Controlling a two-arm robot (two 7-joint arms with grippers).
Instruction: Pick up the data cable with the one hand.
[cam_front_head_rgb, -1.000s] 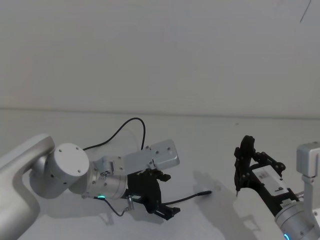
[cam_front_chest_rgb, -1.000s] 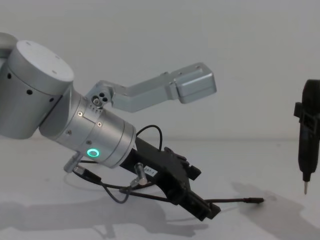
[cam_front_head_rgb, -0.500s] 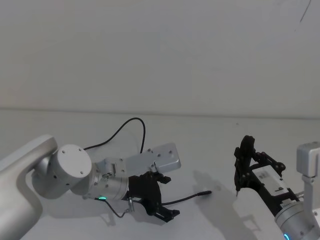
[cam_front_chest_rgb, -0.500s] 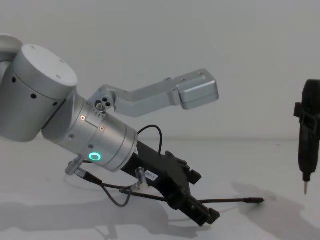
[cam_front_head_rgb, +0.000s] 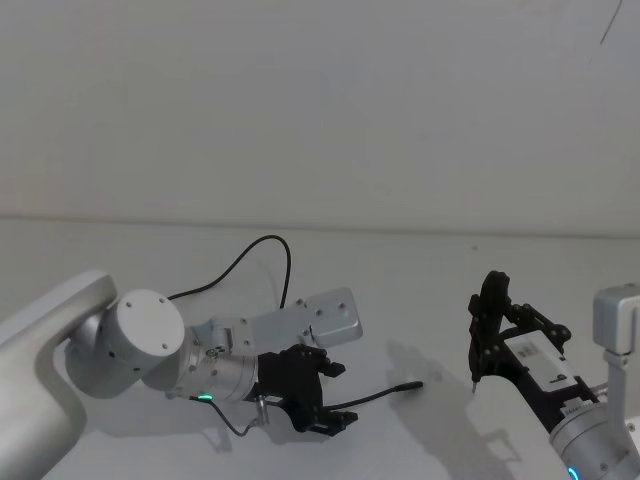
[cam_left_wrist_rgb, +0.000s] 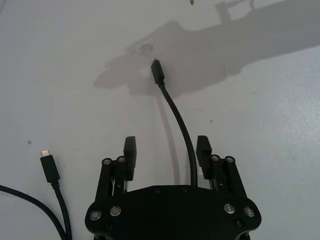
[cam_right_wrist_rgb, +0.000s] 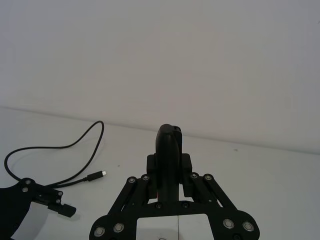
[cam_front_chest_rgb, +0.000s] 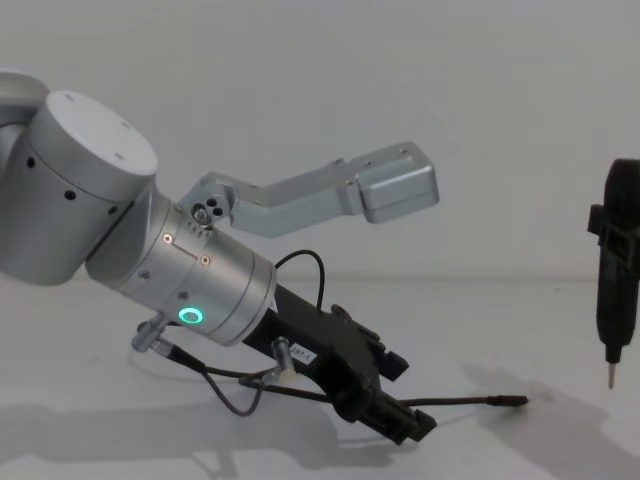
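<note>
The left hand (cam_front_head_rgb: 328, 398) sits low in the lower middle of the head view, tipped down so that its tips are at or just above the table (cam_front_head_rgb: 420, 290). Its fingers (cam_left_wrist_rgb: 130, 155) stand wide apart and grip nothing. In the left wrist view the data cable (cam_left_wrist_rgb: 176, 112) runs out between the two fingers, nearer one of them than the other. It ends in a plug (cam_left_wrist_rgb: 157, 73) lying on the table beyond the tips. The second plug (cam_left_wrist_rgb: 48, 167) lies outside the hand, off to one side. In the chest view the same strand runs along the table from under the hand toward the lower right of the frame.

So the hand seems placed around the cable, and the grasp itself is not yet made. The next move calls for closing the fingers on the cord. Since the cord is thin and off centre, the tips likely need to be low enough that it does not slip under them. A lift would follow.

The right hand (cam_front_head_rgb: 487, 325) is parked at the lower right of the head view. Its fingers are closed on a black pen-like tool, well apart from the cable.
</note>
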